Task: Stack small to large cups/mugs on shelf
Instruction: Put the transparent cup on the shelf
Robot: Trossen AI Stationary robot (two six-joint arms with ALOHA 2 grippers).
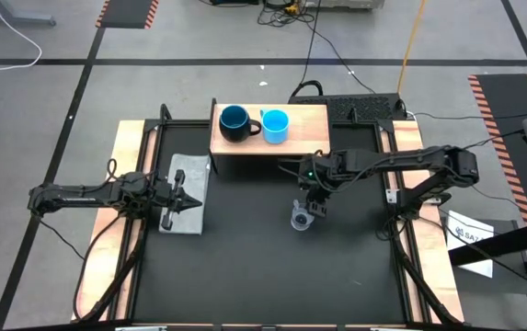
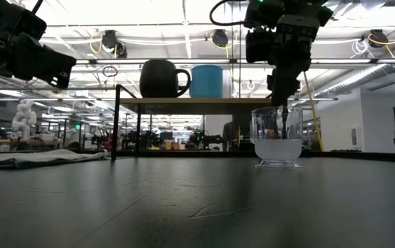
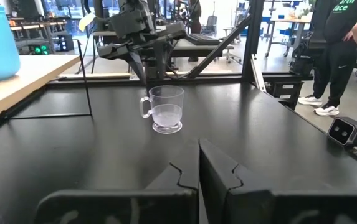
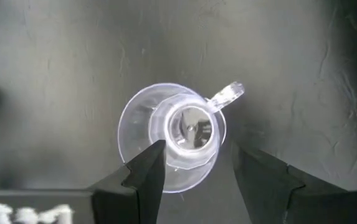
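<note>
High view: right hand (image 1: 305, 210), fingers spread, directly above small clear cup (image 1: 300, 220) (standing upright).

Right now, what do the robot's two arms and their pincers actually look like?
Both arms are dark, nearly black, built from slim jointed segments with black cables running along them. The left gripper ends in two flat black fingers with notched, stepped inner edges. The right gripper has two similar dark, pointed fingers, and a small green light glows on its arm.
</note>
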